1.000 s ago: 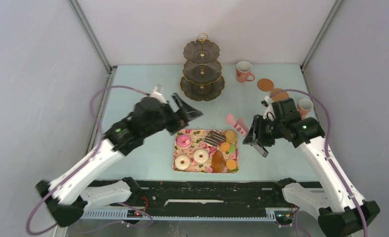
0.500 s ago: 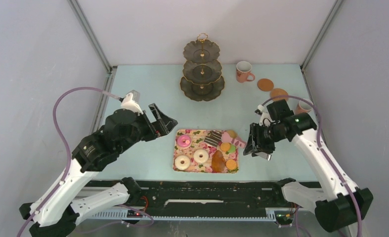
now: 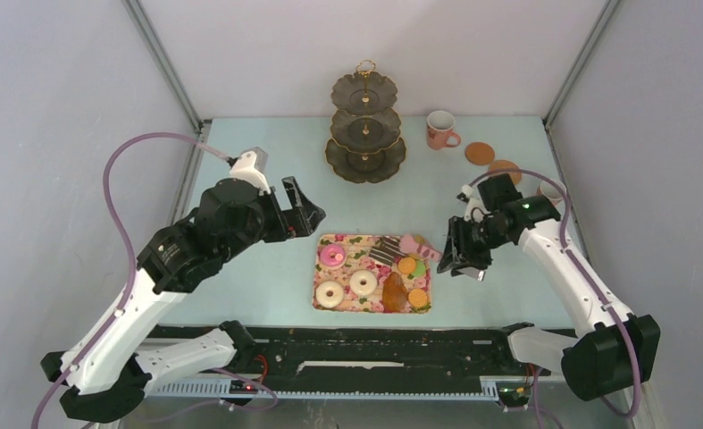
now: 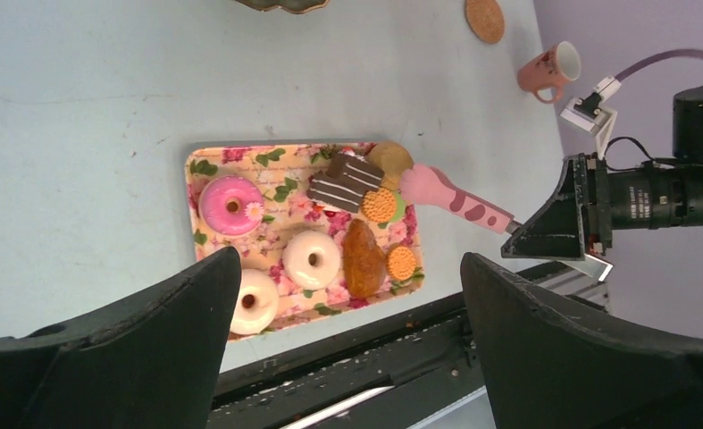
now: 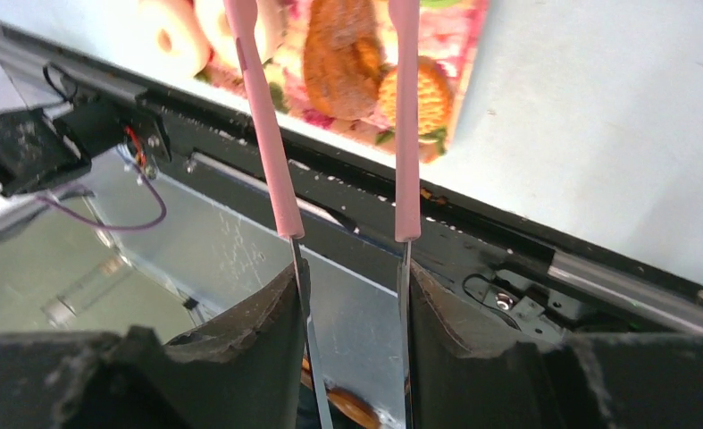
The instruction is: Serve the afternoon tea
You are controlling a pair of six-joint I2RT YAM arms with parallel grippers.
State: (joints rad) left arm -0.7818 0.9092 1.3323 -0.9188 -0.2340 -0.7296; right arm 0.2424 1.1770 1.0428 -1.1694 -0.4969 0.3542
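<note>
The pastries lie on the floral tray [image 3: 372, 239]: a pink donut [image 3: 332, 256], two white donuts [image 3: 363, 282], a striped chocolate slice [image 3: 385, 250], a croissant [image 3: 394, 292] and macarons [image 3: 406, 265]. My right gripper [image 3: 462, 255] is shut on the pink-handled tongs [image 3: 419, 244], whose tips sit over the tray's far right corner. In the right wrist view the tong arms [image 5: 267, 134] run between my fingers. My left gripper [image 3: 305, 210] is open and empty, above the table left of the tray. A pink mug [image 3: 439, 130] and two cork coasters [image 3: 480, 153] stand at the back right.
A dark three-tier stand [image 3: 365, 130] stands at the back centre. A second mug [image 3: 551, 190] is partly hidden behind my right arm. The black front rail [image 3: 374, 344] runs just below the tray.
My right gripper has lowered and turned the tongs, so their tips now lie over the tray's corner. My left arm pulled back left from the tray's far edge and stays open.
</note>
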